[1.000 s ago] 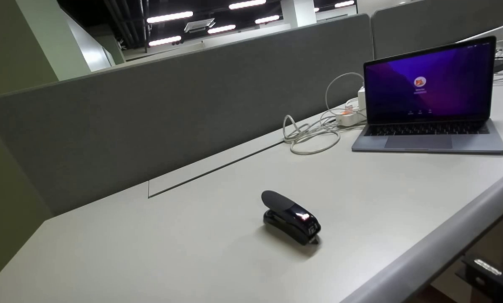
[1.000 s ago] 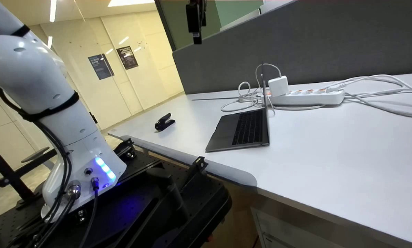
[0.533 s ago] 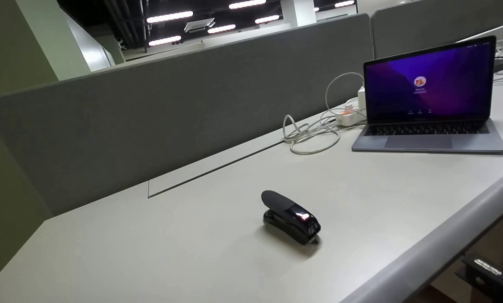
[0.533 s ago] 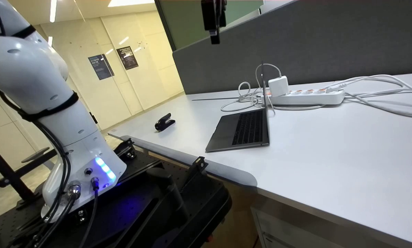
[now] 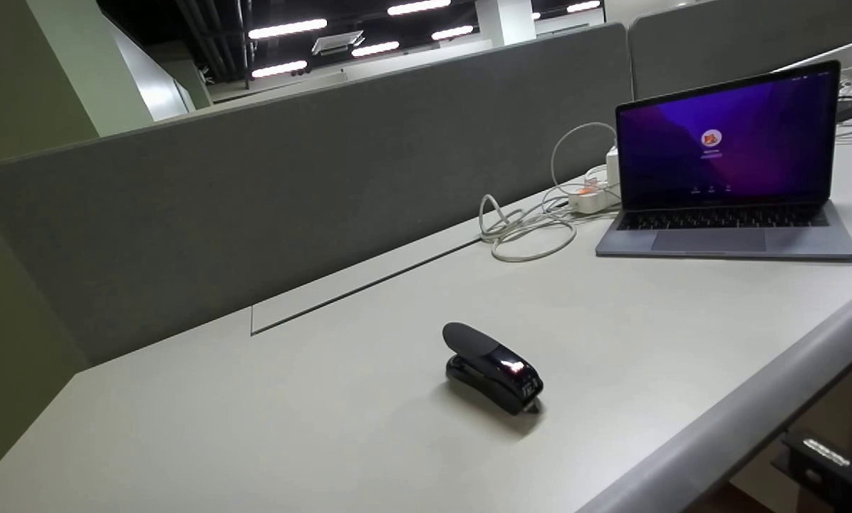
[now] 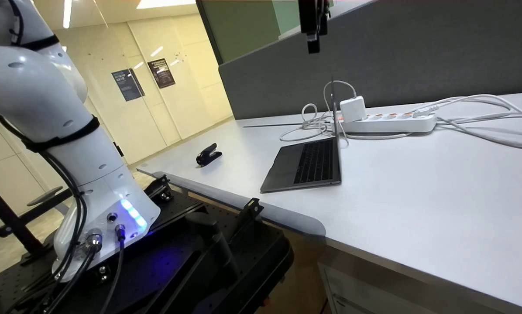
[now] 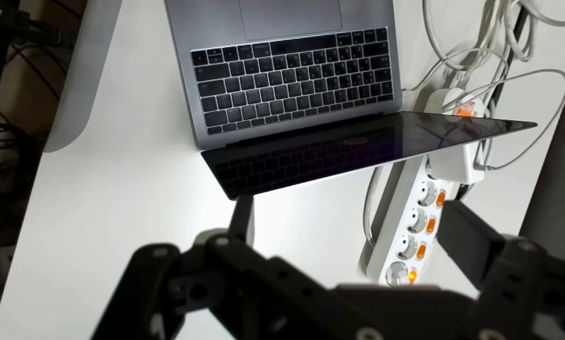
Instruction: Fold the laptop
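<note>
The laptop stands open on the white desk, its lid nearly upright. Its lit purple screen [image 5: 725, 142] faces the camera in an exterior view. It shows from the side in an exterior view [image 6: 302, 168]. In the wrist view its keyboard [image 7: 292, 85] and dark lid are seen from above. My gripper [image 6: 313, 46] hangs above the lid's top edge, apart from it, on the side away from the keyboard in that view. In the wrist view my gripper [image 7: 355, 226] has its fingers wide apart with nothing between them. One fingertip overlaps a lid corner in the picture. The gripper is out of view in an exterior view.
A black stapler [image 5: 494, 367] lies on the desk. A white power strip [image 6: 383, 125] with a charger [image 6: 352, 109] and loose cables [image 5: 526, 228] lies behind the laptop. A grey partition [image 5: 326, 192] runs along the desk's back. The desk's front edge [image 5: 746, 399] is rounded.
My gripper has moved rightward in an exterior view, toward the space above the laptop, at about the same height. The laptop and stapler have not moved.
</note>
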